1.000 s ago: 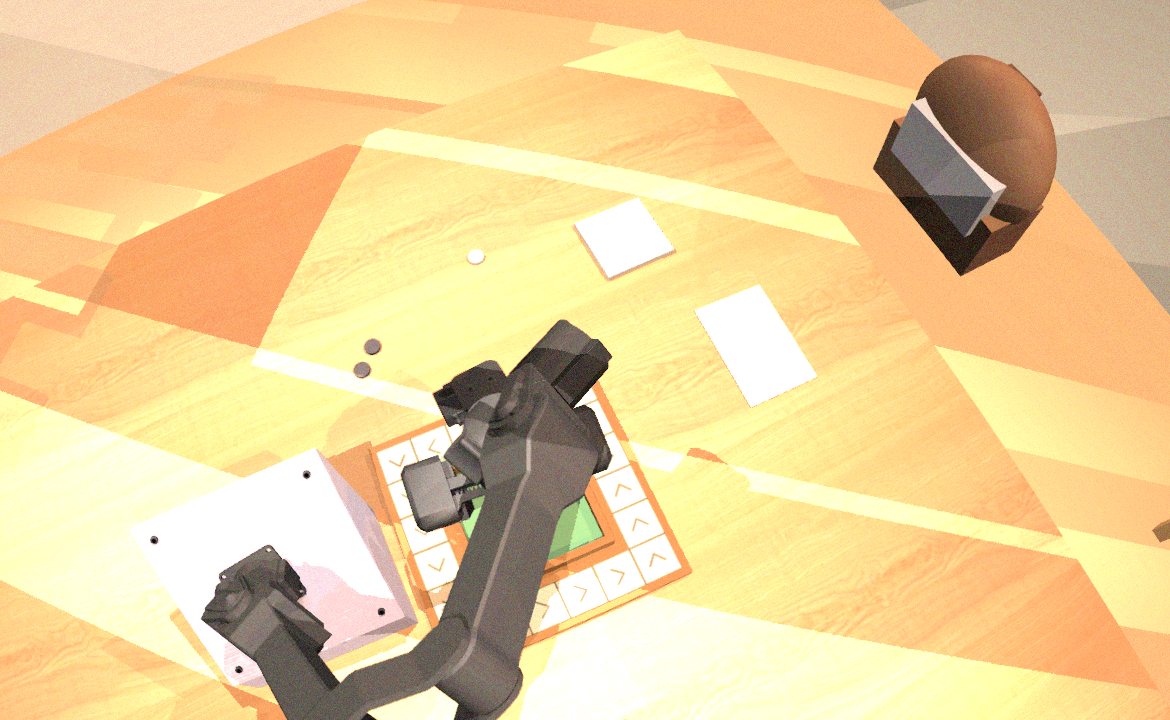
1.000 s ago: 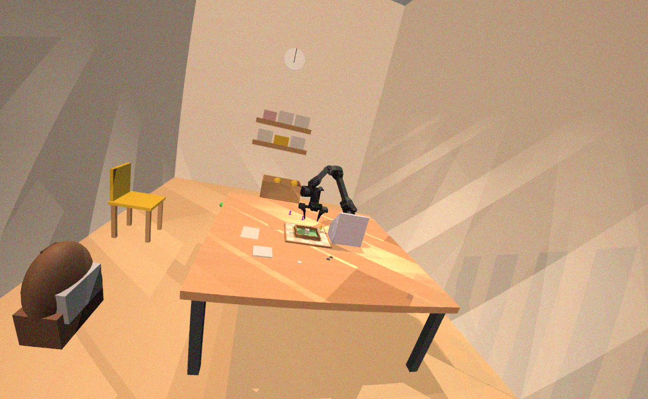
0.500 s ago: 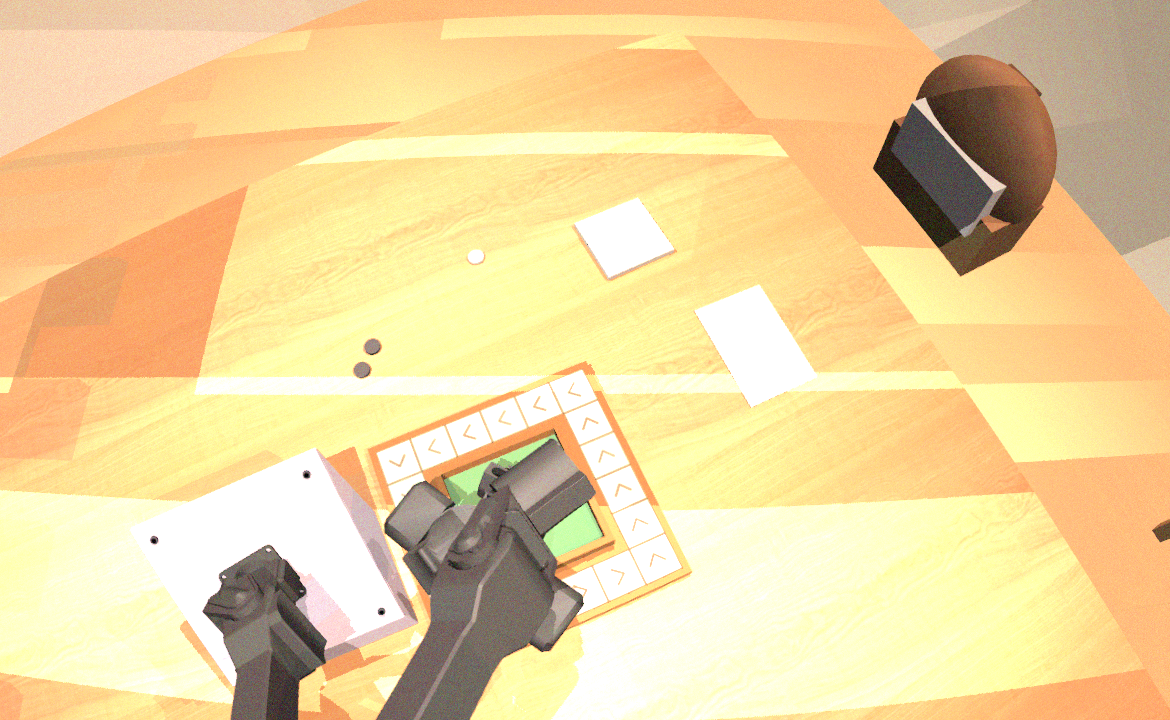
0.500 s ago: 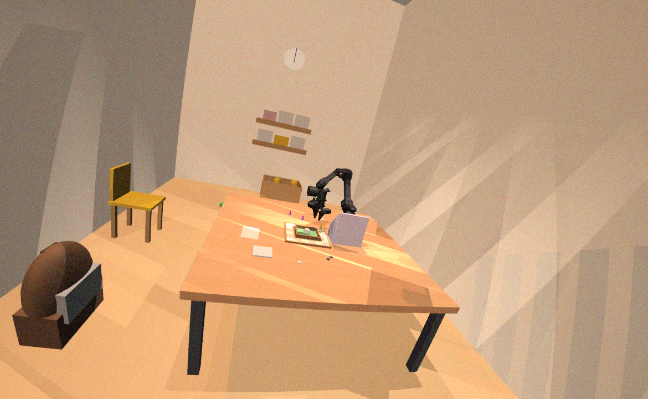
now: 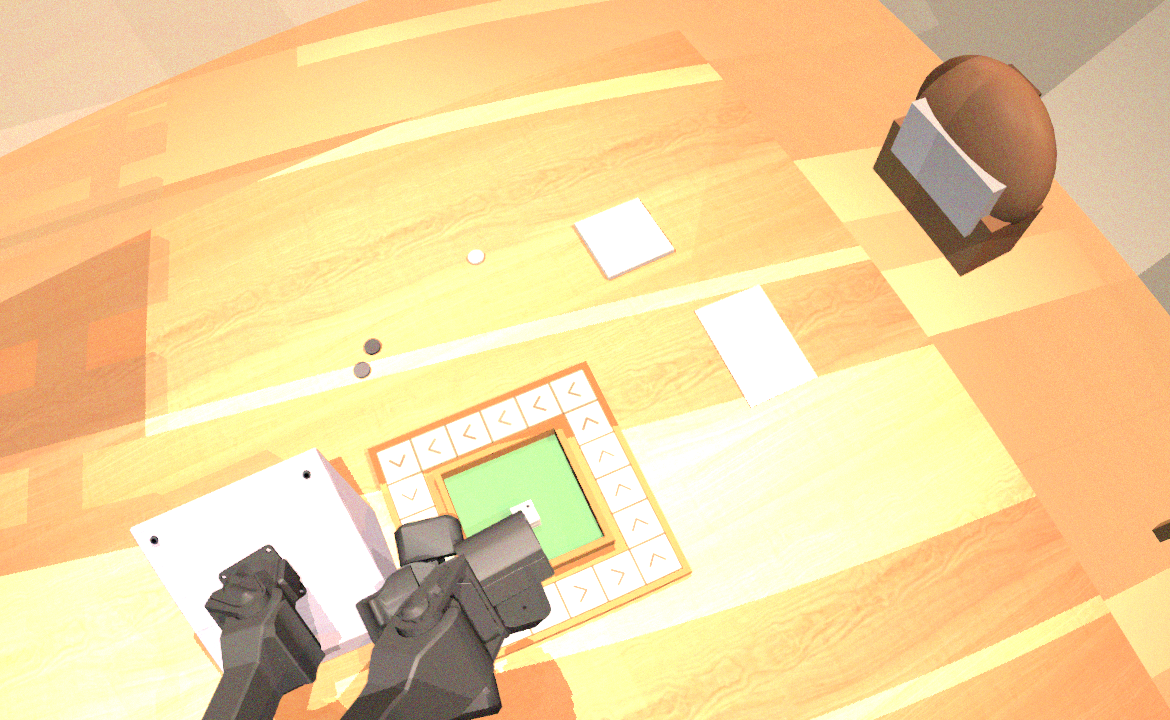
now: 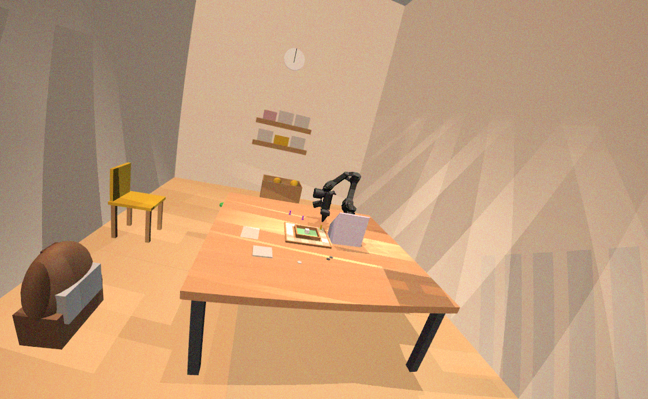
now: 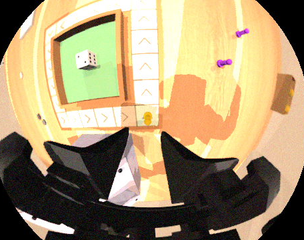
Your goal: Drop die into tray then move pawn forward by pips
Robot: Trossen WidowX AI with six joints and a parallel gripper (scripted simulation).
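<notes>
The white die point(image 7: 86, 60) point(image 5: 525, 513) point(image 6: 307, 230) rests on the green floor of the dice tray point(image 7: 119, 50). In the wrist view its upper face appears to show two pips, and a side face shows six. The yellow pawn point(image 7: 147, 118) point(image 6: 321, 227) stands on a corner square of the board point(image 7: 145, 68) point(image 5: 622, 488). My gripper point(image 7: 145, 133) point(image 6: 324, 219) is partly open and empty. Its fingertips are above and just short of the pawn, which appears ahead of the gap between them. In the top view the arm hides the pawn and fingertips.
A large pale box point(image 5: 240, 537) point(image 6: 350, 229) stands close beside the board. Two purple pawns point(image 7: 224, 63) point(image 7: 243, 33) stand beyond the board's other side. Two dark discs point(image 5: 371, 346) point(image 5: 362, 369), a white disc point(image 5: 475, 257) and two white cards point(image 5: 625, 238) point(image 5: 755, 345) lie on the table.
</notes>
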